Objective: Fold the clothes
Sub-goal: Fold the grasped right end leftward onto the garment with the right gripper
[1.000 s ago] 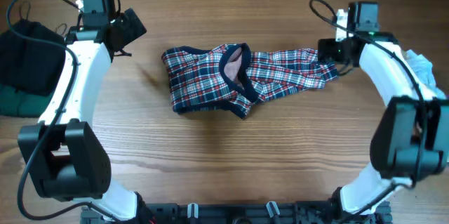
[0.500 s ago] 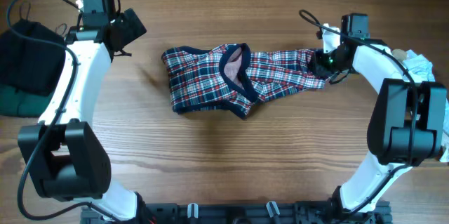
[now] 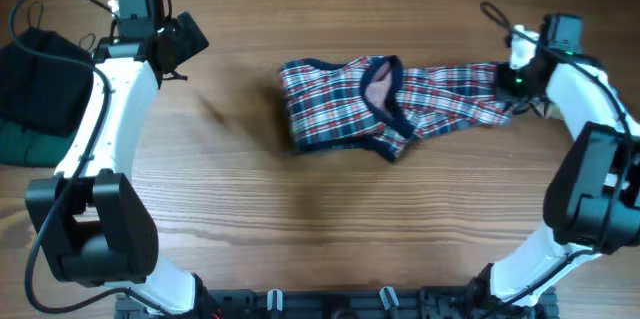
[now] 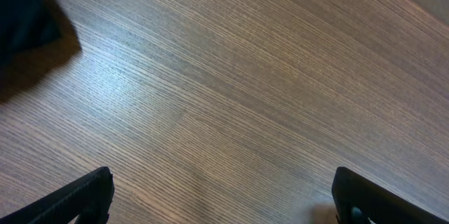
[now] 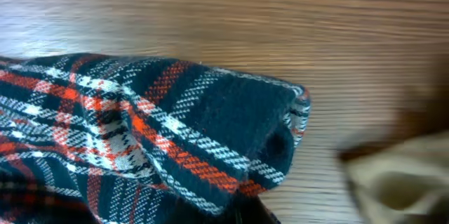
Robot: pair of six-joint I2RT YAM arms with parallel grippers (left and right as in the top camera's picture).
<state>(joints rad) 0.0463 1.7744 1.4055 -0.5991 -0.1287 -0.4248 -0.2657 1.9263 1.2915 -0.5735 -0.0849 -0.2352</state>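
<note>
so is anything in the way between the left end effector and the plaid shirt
Nothing visible. Only bare table lies between the open left end effector and the plaid shirt. The dark fabric pile sits at the table's left edge, off that path. The right end effector grips the shirt's far end.

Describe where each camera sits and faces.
Overhead: above the table, looking straight down at the plaid shirt; left arm, right arm show.
Left wrist: on the left gripper, facing bare wood; its open jaws' tips show.
Right wrist: facing the shirt's end close up; its own jaws hardly show.
Shared: overhead and right wrist both see the shirt.
</note>
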